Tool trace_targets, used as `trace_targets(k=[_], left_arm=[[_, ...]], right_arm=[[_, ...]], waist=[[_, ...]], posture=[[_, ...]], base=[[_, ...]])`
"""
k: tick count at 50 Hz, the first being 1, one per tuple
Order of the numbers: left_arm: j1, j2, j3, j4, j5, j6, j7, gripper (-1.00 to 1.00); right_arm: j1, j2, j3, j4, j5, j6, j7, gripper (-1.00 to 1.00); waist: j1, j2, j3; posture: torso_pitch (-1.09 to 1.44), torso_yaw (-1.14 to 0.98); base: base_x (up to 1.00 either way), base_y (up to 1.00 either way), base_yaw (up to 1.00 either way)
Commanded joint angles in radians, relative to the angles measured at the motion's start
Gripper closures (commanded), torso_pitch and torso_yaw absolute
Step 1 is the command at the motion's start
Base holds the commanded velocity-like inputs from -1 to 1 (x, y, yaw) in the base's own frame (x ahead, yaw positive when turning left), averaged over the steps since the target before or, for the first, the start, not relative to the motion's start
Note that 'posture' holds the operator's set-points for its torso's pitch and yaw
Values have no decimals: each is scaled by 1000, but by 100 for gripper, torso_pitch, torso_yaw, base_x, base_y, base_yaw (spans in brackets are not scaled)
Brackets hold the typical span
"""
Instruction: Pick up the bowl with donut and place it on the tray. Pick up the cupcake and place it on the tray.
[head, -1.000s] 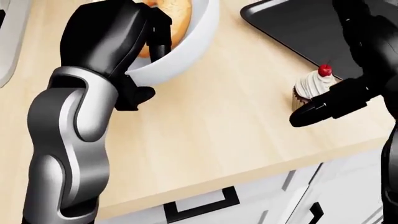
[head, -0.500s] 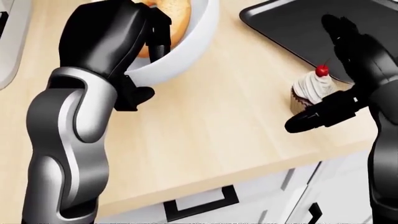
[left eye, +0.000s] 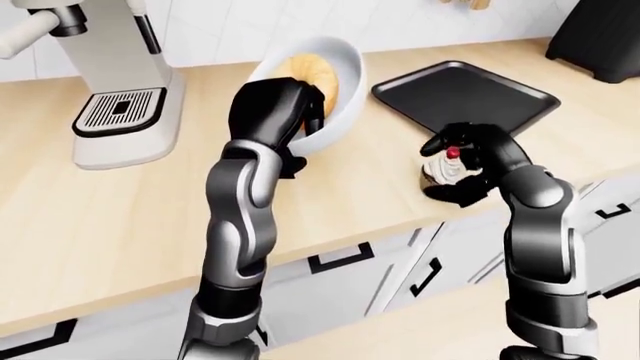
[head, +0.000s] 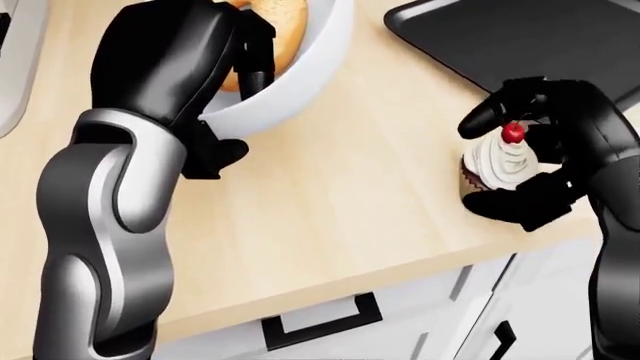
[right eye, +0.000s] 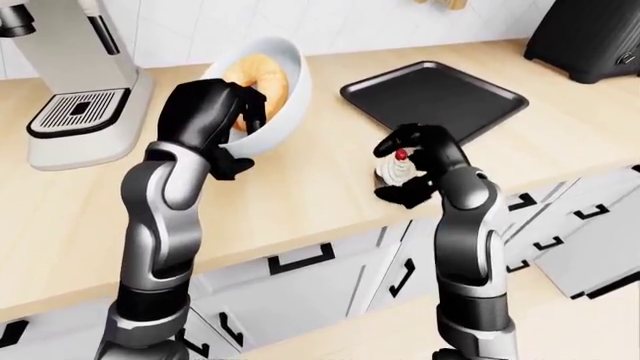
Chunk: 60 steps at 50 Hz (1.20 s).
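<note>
While left hand (right eye: 212, 112) fingers pinched the tilted bowl (right eye: 268, 97) rim, donut (right eye: 255, 75) inside, right hand (head: 545, 161) fingers curled around the cupcake (head: 495, 166) on the worktop (left eye: 120, 217), beside the tray (left eye: 465, 94).

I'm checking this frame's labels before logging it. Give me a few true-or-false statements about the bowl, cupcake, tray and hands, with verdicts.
1. The bowl is tilted, with the left hand at its rim. True.
2. The donut lies on the tray. False: it is in the bowl.
3. The right hand has fingers around the cupcake. True.
4. The cupcake stands on the tray. False: it is at the counter, below the tray in the right-eye view.
5. The cupcake has a blue topping. False: a red cherry.
</note>
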Motion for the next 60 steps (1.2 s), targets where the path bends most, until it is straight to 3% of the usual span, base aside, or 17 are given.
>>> trace_targets(k=[1, 18, 19, 20, 22, 27, 37, 39, 41, 43, 50, 51, 53, 54, 55, 58, 60], left_arm=[[-50, 2, 8, -68, 6, -15, 48, 100], [-64, 14, 17, -95, 7, -12, 9, 100], [-64, 15, 17, -95, 7, -12, 10, 100], [-63, 15, 17, -98, 7, -10, 8, 100], [-64, 15, 17, -104, 10, -8, 4, 100], [-63, 16, 17, -102, 10, -9, 6, 100], [-65, 18, 19, -98, 7, -10, 10, 100], [-66, 18, 19, -99, 7, -10, 10, 100], [-67, 19, 20, -99, 6, -10, 9, 100], [-67, 19, 20, -102, 7, -9, 7, 100], [-71, 21, 22, -102, 5, -9, 5, 100], [-74, 22, 22, -107, 7, -6, -2, 100], [-79, 24, 25, -107, 4, -5, -4, 100], [-80, 25, 24, -109, 5, -3, -6, 100], [-80, 24, 24, -111, 6, -2, -8, 100], [-78, 25, 23, -106, 4, -4, -2, 100], [-75, 21, 19, -105, 7, -5, 0, 100]], right_arm=[[-37, -15, -13, -50, -4, -3, 8, 100], [-145, -51, -29, -263, 10, 198, 86, 100], [-149, -52, -32, -268, 17, 204, 82, 100], [-151, -55, -32, -273, 23, 212, 80, 100], [-154, -58, -32, -282, 34, 223, 75, 100], [-160, -61, -32, -283, 61, 228, 52, 100], [-158, -69, -24, -290, 79, 242, 40, 100], [-155, -68, -23, -287, 82, 238, 37, 100], [-153, -68, -23, -288, 84, 238, 36, 100], [-150, -67, -24, -284, 87, 232, 33, 100], [-151, -69, -20, -294, 90, 230, 35, 100], [-152, -67, -21, -294, 92, 229, 34, 100], [-152, -67, -22, -290, 93, 217, 28, 100], [-151, -69, -19, -294, 93, 219, 32, 100], [-150, -70, -18, -299, 92, 223, 36, 100], [-145, -69, -18, -300, 91, 219, 38, 100], [-141, -68, -18, -298, 90, 215, 40, 100]], waist=[[1, -3, -34], [0, -2, -27], [0, 5, -46], [1, 15, -36], [-6, 73, -26], [-6, 90, -19], [14, 22, -9], [18, -11, -14], [20, -95, -36], [4, -69, -9], [-8, 15, 9], [-8, -2, 16], [-19, 20, 2], [-11, 56, -3], [-10, 58, -2], [11, -3, -4], [12, -106, -3]], posture=[[0, 0], [0, 0], [0, 0], [0, 0], [0, 0], [0, 0], [0, 0], [0, 0], [0, 0], [0, 0], [0, 0], [0, 0], [0, 0], [0, 0], [0, 0], [0, 0], [0, 0]], base=[[0, 0, 0], [0, 0, 0], [0, -10, 0], [0, -39, 0], [0, -75, 0], [0, -98, 0], [0, -100, 0], [0, -100, 0], [0, -100, 0], [0, -100, 0], [0, -84, 0], [0, 0, 0], [0, 0, 0], [0, 0, 0], [0, 0, 0], [0, 0, 84], [0, 0, 100]])
